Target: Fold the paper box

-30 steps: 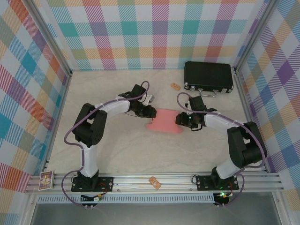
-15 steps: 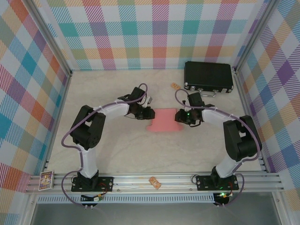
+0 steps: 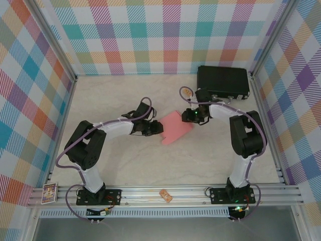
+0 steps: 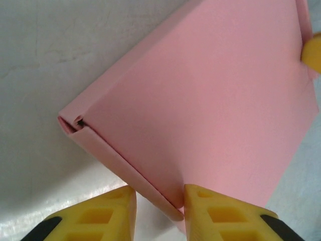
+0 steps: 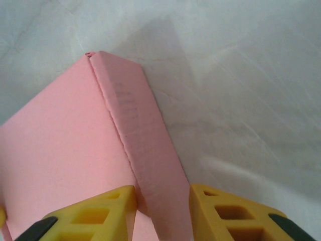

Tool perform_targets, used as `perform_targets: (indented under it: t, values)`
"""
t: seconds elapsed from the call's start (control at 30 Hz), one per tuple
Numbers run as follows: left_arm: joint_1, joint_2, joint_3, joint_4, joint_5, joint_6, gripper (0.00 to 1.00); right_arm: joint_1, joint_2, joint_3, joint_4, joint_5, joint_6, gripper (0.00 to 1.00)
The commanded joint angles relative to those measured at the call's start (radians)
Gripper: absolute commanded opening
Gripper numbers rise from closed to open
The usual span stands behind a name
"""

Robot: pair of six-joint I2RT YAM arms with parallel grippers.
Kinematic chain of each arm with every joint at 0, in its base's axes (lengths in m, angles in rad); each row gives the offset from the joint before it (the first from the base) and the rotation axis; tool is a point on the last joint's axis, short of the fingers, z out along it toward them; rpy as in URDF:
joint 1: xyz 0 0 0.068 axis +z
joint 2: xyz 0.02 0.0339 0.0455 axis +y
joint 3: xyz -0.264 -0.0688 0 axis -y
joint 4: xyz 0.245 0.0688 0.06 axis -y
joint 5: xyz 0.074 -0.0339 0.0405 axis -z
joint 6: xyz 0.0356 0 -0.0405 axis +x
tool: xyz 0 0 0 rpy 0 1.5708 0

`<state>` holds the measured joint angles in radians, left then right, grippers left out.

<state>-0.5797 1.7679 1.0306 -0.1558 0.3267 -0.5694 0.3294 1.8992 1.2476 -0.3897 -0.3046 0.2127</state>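
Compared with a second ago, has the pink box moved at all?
Yes. The paper box has swung round: its right end, at the right gripper, now lies nearer the black case at the back.

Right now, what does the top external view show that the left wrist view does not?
Top external: the left arm and right arm at opposite corners of the paper box, the black case far right. Left wrist: yellow fingers astride one box edge, a small gap at its folded corner. Both: the pink paper box, the pale table.
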Motion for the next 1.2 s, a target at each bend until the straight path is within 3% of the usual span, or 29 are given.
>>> perform_targets:
  t: [0.0, 0.13, 0.23, 0.57, 0.7, 0.83, 0.97, 1.17]
  values:
    - [-0.040, -0.053, -0.055, 0.032, -0.009, -0.069, 0.30, 0.038, 0.052, 0.043, -0.074, -0.075, -0.072, 0.35]
    - [-0.052, -0.105, -0.112, 0.076, -0.002, -0.093, 0.33, 0.067, 0.090, 0.104, -0.096, -0.065, -0.093, 0.39]
    - [-0.052, -0.148, -0.132, 0.074, -0.013, -0.095, 0.38, 0.068, 0.085, 0.129, -0.086, 0.006, -0.065, 0.47]
    - [-0.028, -0.269, 0.001, -0.230, -0.196, 0.077, 0.58, 0.027, -0.034, 0.181, -0.116, 0.194, 0.075, 0.56]
    - [0.026, -0.267, 0.046, -0.253, -0.228, 0.184, 0.61, 0.009, -0.134, 0.093, -0.075, 0.151, 0.105, 0.57]
    - [0.075, -0.213, 0.102, -0.227, -0.171, 0.298, 0.61, 0.004, -0.251, -0.033, -0.055, 0.122, 0.163, 0.59]
    - [0.112, -0.136, 0.151, -0.188, -0.126, 0.386, 0.60, 0.003, -0.401, -0.257, 0.106, 0.033, 0.305, 0.59]
    - [0.181, 0.001, 0.198, -0.074, 0.049, 0.410, 0.58, 0.005, -0.529, -0.538, 0.392, -0.058, 0.505, 0.60]
